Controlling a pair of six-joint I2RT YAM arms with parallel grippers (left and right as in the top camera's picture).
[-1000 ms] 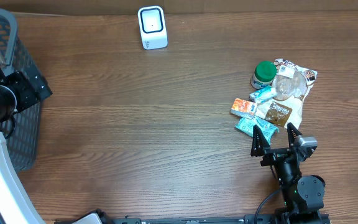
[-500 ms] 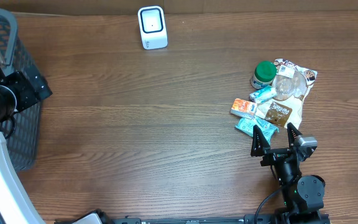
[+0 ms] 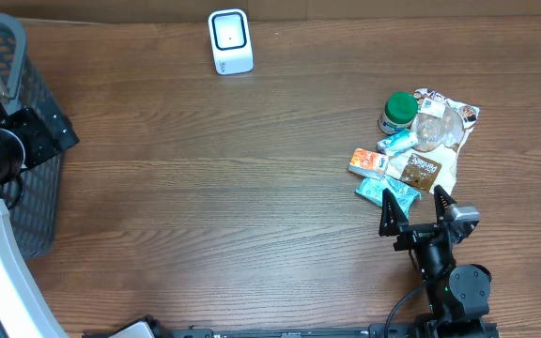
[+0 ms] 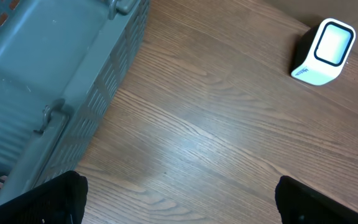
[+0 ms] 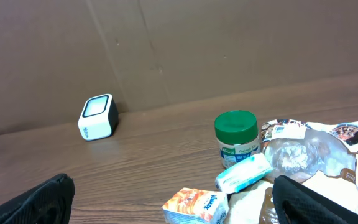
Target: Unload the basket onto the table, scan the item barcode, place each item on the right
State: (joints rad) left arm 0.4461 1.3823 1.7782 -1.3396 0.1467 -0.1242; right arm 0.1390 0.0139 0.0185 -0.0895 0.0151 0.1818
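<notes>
Soft, even room light; a pale sheen on the desk, weak shadows, everything reasonably sharp.

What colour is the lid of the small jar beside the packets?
Green. The lid shows best in the right wrist view.

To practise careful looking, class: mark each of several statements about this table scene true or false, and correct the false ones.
The white scanner stands apart from the groceries. True.
The jar has a red lid. False: its lid is green.
The right claw is open and holds nothing. True.
The basket sits beside the groceries. False: it stands at the other end of the table.
An orange carton lies in the grocery pile. True.
</notes>
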